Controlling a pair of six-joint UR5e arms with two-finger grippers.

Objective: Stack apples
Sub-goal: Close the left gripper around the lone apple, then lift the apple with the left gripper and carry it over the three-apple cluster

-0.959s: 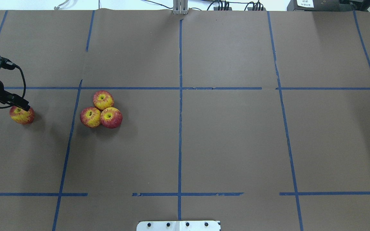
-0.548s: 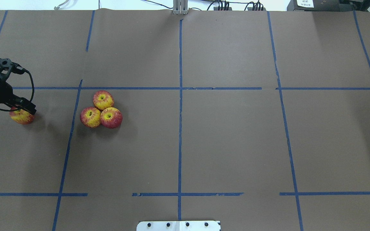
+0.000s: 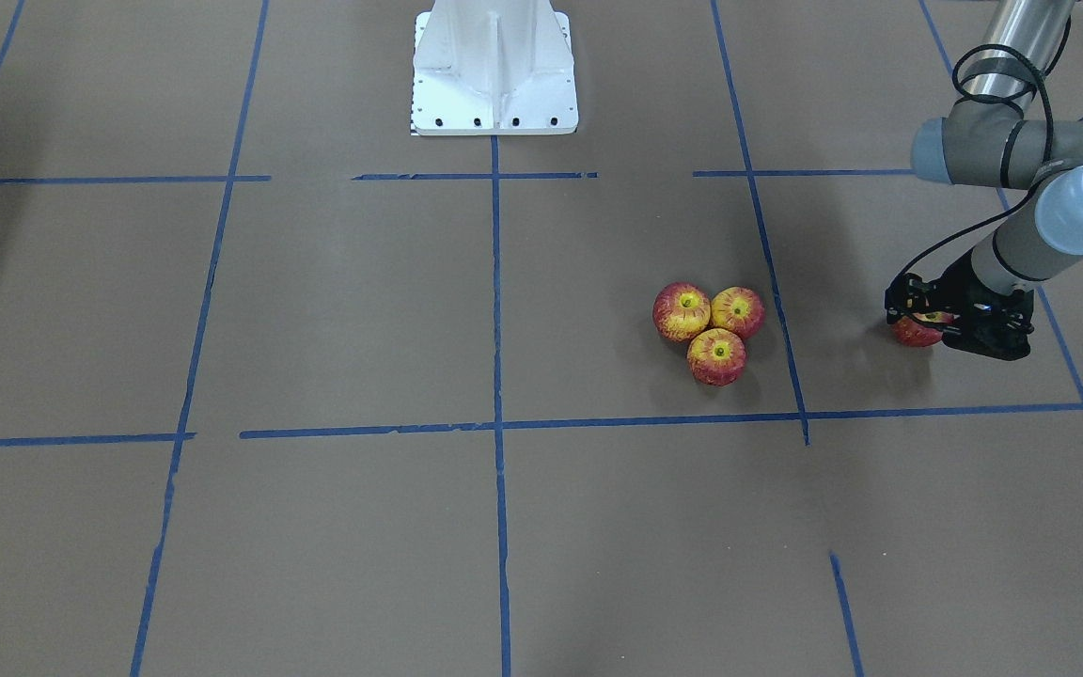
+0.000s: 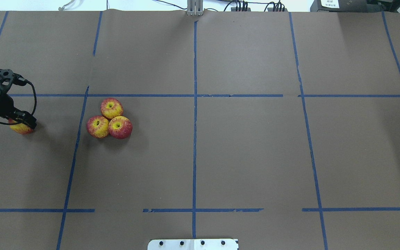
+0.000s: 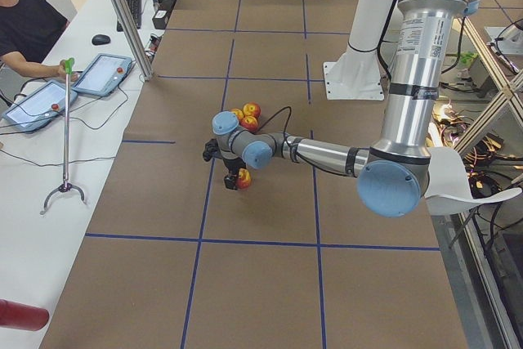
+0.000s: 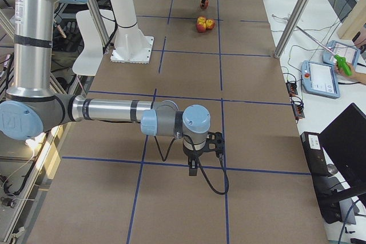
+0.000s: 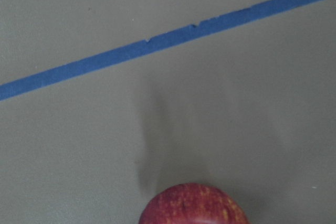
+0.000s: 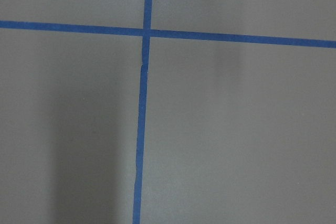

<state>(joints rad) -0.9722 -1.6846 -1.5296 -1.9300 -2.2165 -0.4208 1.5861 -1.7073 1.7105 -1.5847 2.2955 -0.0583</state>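
Observation:
Three apples [image 4: 111, 108] [image 4: 97, 126] [image 4: 120, 127] lie touching in a tight cluster left of the table's middle; they also show in the front view [image 3: 711, 329]. A fourth apple [image 4: 19, 128] lies apart at the far left, mostly hidden under my left gripper [image 4: 26, 122]. That gripper is low over it and looks open, with the apple's top at the bottom edge of the left wrist view [image 7: 193, 205]. My right gripper [image 6: 193, 171] shows only in the right side view, high over bare table far from the apples. I cannot tell whether it is open or shut.
Brown paper with blue tape lines [image 4: 194, 104] covers the table. The robot's white base [image 3: 494, 66] stands at the near middle edge. An operator's table with tablets [image 5: 98, 75] runs along the far side.
My left gripper has come down and a little leftward onto the lone apple, now covering most of it. The three clustered apples have not moved.

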